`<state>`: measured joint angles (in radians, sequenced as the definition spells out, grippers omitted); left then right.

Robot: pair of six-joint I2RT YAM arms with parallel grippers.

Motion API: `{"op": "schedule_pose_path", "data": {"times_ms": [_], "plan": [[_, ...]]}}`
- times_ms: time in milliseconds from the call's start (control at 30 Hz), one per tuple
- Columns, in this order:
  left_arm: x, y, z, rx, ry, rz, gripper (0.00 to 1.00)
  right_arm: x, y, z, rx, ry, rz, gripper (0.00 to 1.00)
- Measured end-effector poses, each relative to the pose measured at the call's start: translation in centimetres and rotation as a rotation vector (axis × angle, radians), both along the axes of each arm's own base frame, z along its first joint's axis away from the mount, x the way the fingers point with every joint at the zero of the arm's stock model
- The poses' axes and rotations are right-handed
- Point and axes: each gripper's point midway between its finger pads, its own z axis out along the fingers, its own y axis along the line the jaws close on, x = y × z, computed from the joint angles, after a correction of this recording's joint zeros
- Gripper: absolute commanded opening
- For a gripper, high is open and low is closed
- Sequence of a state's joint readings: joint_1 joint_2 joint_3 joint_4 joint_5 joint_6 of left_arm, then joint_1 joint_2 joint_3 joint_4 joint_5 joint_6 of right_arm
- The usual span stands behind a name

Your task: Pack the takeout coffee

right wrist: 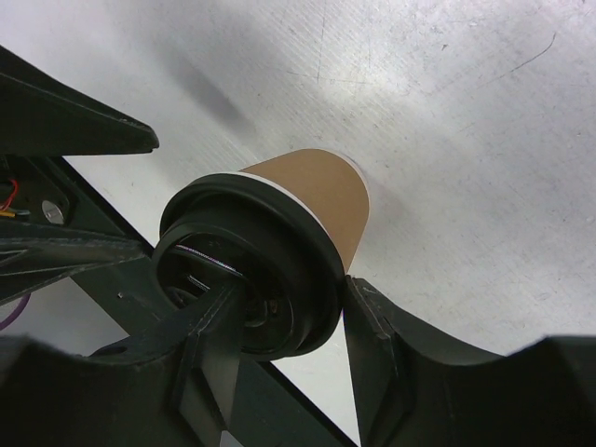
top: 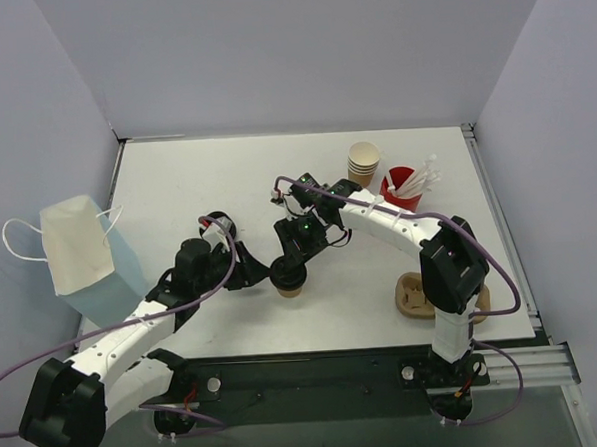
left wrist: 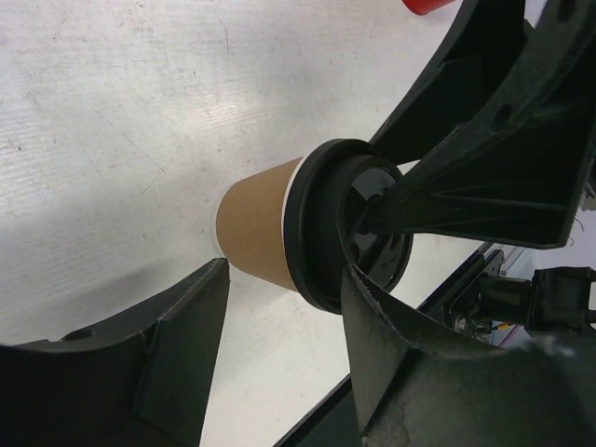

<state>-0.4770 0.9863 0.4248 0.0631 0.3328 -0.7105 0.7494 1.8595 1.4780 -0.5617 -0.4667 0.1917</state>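
Note:
The takeout coffee, a small brown paper cup with a black lid, stands upright at the table's middle front. My right gripper reaches over it from above. In the right wrist view, one finger lies across the lid's top and the other touches the rim's outside, so my right gripper pinches the lid's edge on the coffee. My left gripper is open beside the cup's left. In the left wrist view its fingertips flank the coffee, one touching the lid rim.
A stack of lidless brown cups and a red cup holding white sticks stand at the back right. A brown cup carrier lies by the right arm's base. A white paper bag sits at the left edge. Black lids sit behind the left arm.

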Motion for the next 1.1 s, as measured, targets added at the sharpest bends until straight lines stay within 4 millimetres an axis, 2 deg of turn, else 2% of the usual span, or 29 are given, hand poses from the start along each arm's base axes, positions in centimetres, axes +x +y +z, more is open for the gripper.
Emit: {"op": "schedule_pose_path", "data": {"times_ms": [300,900,1033,1100], "plan": [[0.5,-0.1,-1.9,0.018,0.040,0.018,0.52,0.0,0.0,-0.1,0.023,-0.006,-0.005,0.37],[1.6,-0.2,-2.8,0.127,0.041,0.129,0.44,-0.2,0.0,-0.8,0.105,-0.014,-0.077,0.32],[2.1,-0.2,-2.6,0.155,0.036,0.153,0.47,-0.2,0.1,-0.8,0.128,-0.008,-0.109,0.32],[2.2,0.0,-2.5,0.178,0.043,0.161,0.54,-0.2,0.1,-0.8,0.136,-0.009,-0.118,0.32]]}}
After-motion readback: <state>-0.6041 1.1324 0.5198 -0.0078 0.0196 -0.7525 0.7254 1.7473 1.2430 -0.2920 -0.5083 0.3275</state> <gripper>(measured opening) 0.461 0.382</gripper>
